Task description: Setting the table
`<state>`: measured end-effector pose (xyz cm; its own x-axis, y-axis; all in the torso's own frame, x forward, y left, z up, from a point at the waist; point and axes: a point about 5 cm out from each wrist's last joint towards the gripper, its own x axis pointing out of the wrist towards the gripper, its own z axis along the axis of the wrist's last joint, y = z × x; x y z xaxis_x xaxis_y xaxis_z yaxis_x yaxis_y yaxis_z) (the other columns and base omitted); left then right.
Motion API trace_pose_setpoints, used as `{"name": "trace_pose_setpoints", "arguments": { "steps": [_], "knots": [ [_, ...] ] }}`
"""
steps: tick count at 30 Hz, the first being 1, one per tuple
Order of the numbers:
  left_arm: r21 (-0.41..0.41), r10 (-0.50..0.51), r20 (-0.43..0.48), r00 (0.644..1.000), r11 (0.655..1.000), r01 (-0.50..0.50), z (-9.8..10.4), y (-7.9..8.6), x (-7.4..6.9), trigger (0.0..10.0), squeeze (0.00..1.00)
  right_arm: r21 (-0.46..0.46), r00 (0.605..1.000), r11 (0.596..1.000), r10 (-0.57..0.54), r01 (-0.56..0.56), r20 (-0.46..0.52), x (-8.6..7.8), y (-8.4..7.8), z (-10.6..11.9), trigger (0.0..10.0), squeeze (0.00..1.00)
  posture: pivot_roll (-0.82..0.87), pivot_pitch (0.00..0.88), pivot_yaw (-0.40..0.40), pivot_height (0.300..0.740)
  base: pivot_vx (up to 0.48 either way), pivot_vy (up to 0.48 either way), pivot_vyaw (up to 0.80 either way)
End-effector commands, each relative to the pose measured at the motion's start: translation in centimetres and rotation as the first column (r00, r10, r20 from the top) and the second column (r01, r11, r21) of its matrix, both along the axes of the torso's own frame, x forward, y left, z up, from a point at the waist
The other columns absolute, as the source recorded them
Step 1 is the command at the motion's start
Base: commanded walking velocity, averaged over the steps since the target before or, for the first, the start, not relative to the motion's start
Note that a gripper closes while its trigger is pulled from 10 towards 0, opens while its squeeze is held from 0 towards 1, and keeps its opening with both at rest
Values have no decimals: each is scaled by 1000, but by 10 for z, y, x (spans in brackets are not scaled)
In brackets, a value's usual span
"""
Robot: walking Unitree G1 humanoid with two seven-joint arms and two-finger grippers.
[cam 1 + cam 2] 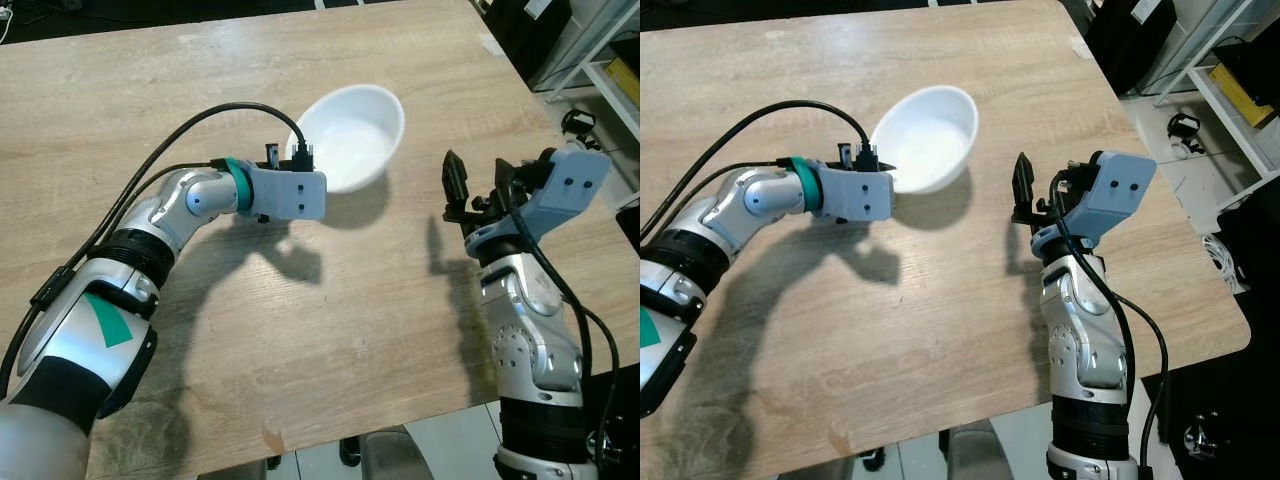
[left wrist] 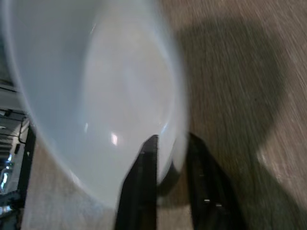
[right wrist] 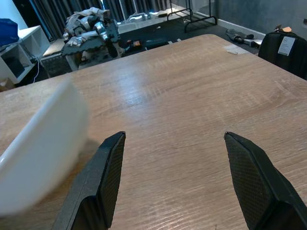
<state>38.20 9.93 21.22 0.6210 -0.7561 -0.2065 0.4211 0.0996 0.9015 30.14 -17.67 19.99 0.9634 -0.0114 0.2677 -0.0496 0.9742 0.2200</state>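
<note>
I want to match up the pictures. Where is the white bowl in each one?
Left eye: the round white bowl sits upper middle, tilted, above the wooden table.
Right eye: upper middle.
Left wrist: close up, left gripper pinching its rim.
Right wrist: lower-left edge, blurred.
Shared landmark: the table.

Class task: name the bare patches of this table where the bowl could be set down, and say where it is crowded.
Bare wood lies beyond the white bowl toward the far table edge, and along the near edge between both arms. It is crowded between the left gripper, clamped on the bowl rim, and the open right gripper.
</note>
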Motion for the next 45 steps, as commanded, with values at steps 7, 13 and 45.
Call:
{"name": "trace_pose_setpoints", "arguments": {
  "steps": [7, 13, 45],
  "knots": [
    [49, -59, 73, 996, 997, 55, -3, 0, -5, 0, 0, 31, 1000, 999, -15, 15, 4, 4, -1, 0, 10000, 0, -7, 107, 59, 740, 0, 0, 0],
    [63, -109, 132, 985, 993, 101, 1, -3, -9, 0, 0, 44, 1000, 999, -18, 17, 21, 8, 1, 3, 10000, 0, 7, 66, 64, 740, 0, 0, 0],
    [355, -369, 336, 867, 902, 246, 12, -14, -18, 10000, 0, 104, 952, 948, 290, -299, 98, 3, 27, 29, 10000, 0, 11, 0, 32, 740, 0, 0, 0]
  ]
}}
